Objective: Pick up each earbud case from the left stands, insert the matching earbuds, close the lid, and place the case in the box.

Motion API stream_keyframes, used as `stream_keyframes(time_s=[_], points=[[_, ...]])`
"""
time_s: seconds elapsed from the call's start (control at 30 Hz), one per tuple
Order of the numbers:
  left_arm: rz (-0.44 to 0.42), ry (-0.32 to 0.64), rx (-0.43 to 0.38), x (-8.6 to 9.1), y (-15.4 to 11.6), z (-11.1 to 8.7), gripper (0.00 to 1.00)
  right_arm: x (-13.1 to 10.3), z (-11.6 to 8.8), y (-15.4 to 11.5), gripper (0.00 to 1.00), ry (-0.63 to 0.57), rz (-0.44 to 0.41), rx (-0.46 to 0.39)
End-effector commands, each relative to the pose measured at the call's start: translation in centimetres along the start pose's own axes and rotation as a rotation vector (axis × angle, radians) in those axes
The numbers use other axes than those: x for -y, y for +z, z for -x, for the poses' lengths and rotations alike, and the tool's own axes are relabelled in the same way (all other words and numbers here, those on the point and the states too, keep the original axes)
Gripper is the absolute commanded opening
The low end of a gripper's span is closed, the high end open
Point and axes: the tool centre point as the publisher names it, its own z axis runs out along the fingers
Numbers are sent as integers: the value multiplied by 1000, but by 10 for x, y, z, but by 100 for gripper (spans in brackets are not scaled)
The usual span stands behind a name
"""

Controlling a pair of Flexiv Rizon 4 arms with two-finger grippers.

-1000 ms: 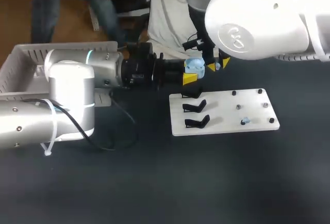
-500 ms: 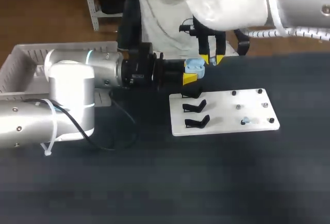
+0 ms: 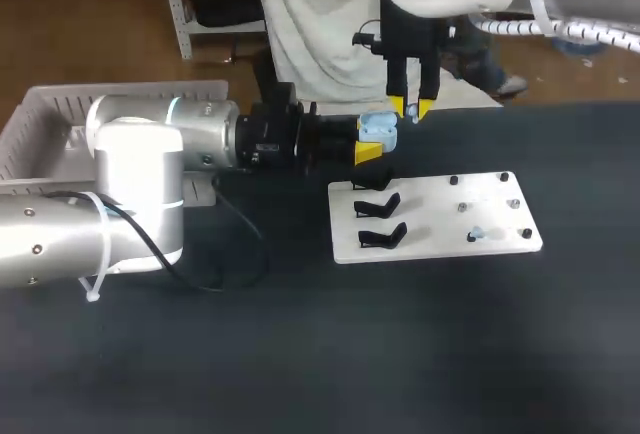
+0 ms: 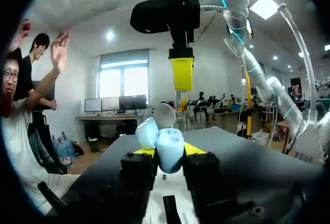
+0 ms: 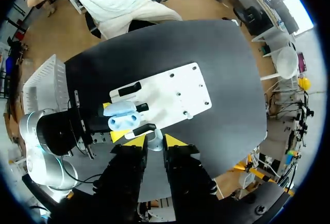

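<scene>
Board point(image 3: 440, 224), white, right of the worktop's middle; black stands point(image 3: 382, 236) along its left edge, loose earbud point(image 3: 476, 235) near its front-right corner; beyond its far-left corner, left gripper point(image 3: 368, 146) clamps the open blue case point(image 3: 377, 129); right gripper point(image 3: 411, 109) above, fingers narrow, pinching an earbud point(image 5: 154, 142); box point(image 3: 40, 124) at the far-left edge.

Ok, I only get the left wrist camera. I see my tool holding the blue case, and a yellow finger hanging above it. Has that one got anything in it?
Observer: Yes. In the right wrist view, the right tool pinches a small pale earbud near the open earbud case.
Operator: Are there more earbuds?
Observer: One light blue earbud sits on the white board, on the side away from the black stands.
Operator: Where's the box?
Observer: The white box stands far off to the left of the board.
</scene>
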Motion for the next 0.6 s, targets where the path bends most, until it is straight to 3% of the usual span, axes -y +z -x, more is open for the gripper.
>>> stream_keyframes(time_s=[0.03,0.3,0.6], points=[[4,3,2,1,0,0,0,-2,0,0,0,33,-12,45],[4,3,2,1,0,0,0,-19,-5,1,0,227,-3,-12],[4,3,2,1,0,0,0,-33,-2,2,0,320,-21,-18]])
